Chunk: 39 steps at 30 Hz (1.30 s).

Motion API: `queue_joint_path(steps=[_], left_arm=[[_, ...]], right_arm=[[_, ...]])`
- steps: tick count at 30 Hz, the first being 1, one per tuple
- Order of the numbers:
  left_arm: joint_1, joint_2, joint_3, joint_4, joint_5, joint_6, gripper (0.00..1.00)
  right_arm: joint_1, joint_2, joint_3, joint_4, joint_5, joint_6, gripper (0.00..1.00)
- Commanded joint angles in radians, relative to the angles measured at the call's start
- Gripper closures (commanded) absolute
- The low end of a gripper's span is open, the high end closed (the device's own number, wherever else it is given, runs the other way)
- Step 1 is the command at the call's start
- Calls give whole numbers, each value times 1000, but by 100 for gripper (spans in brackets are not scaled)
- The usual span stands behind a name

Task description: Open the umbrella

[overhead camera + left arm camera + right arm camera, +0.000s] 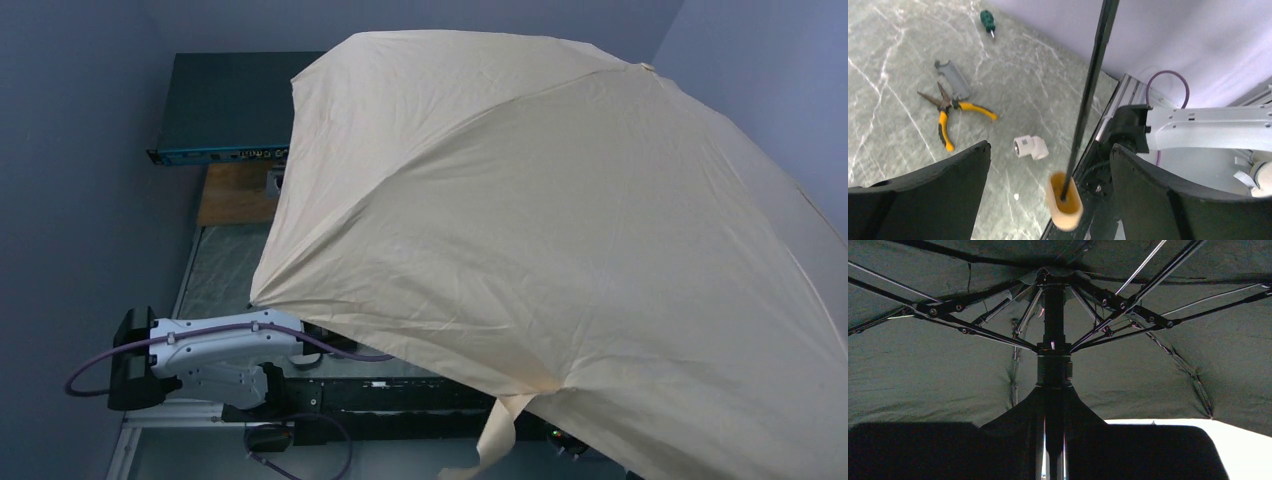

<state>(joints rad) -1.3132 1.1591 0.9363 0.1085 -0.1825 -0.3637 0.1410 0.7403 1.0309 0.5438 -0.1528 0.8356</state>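
Umbrella was fully open, its cream canopy tilted and filling most of the top view, hiding the table under it. Beige strap tab hung off the canopy's near edge. From below, the black underside showed ribs fanned out from the runner, which sat high on the shaft.

Right gripper pointed up along the shaft toward the canopy, just below the runner. Its jaws were pressed in on the shaft from both sides, pinching it. The right arm was hidden beneath the canopy in the top view.

Left gripper sat low on the shaft, at the tan handle. Its jaws were spread wide, with shaft and handle passing between them and touching neither finger. Handle looked blurred. Left arm lay roughly level, reaching from the canopy's near-left edge in under the fabric, its purple cable looping behind; its gripper was out of sight in the top view.

On the marbled table, left of the shaft in the left wrist view:
- white fitting, near the handle
- yellow-handled pliers, farther out
- grey shell piece, touching the pliers' jaw end
- green screwdriver, farthest off

Past the canopy's far-left edge in the top view sat a dark box, with a wooden board just in front of it.
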Motion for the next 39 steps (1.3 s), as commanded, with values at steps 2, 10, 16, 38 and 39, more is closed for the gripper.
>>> queue_joint_path(steps=[2,10,16,38,39], left_arm=[[-4,59,144,91,14,72,12],[-4,164,256,149,66,85,21],[-4,207,322,162,91,94,33],[0,252,410,104,-56,95,100],[1,248,405,106,-59,95,100]], right_arm=[[4,33,131,-134,21,86,100],[5,21,169,-230,3,153,100],[5,4,127,-225,-34,215,100],[4,-37,126,-476,-168,264,59],[5,-38,133,-501,-177,262,59]])
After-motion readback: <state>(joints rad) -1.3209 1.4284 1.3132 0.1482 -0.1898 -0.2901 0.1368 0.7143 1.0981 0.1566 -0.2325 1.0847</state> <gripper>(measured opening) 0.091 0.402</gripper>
